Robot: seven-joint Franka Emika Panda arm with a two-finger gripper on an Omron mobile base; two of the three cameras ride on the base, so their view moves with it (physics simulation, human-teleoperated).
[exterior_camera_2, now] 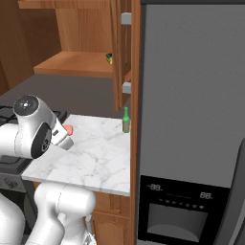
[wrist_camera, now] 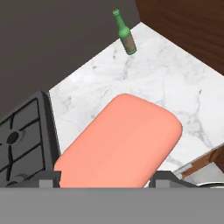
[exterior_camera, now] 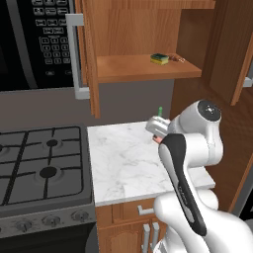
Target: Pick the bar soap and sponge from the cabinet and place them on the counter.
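Observation:
The salmon-pink bar soap (wrist_camera: 122,140) lies large between the two finger tips, with my gripper (wrist_camera: 109,178) shut on it above the white marble counter (wrist_camera: 175,83). From the left base the gripper (exterior_camera: 157,131) hangs over the counter (exterior_camera: 123,168) near its back right, a sliver of soap (exterior_camera: 159,140) under it. The right base view shows the soap (exterior_camera_2: 69,129) poking out past the hand above the counter (exterior_camera_2: 95,158). The yellow-and-green sponge (exterior_camera: 159,59) rests on the shelf of the open wooden cabinet (exterior_camera: 133,69); the sponge (exterior_camera_2: 109,58) peeks past a door of the cabinet (exterior_camera_2: 72,64).
A green bottle (exterior_camera: 160,109) (exterior_camera_2: 126,120) (wrist_camera: 125,35) stands at the counter's back corner. A small brown item (exterior_camera: 177,59) lies beside the sponge. The black gas stove (exterior_camera: 39,163) adjoins the counter on the left, a microwave (exterior_camera: 34,39) above it. A grey fridge (exterior_camera_2: 191,119) walls the right.

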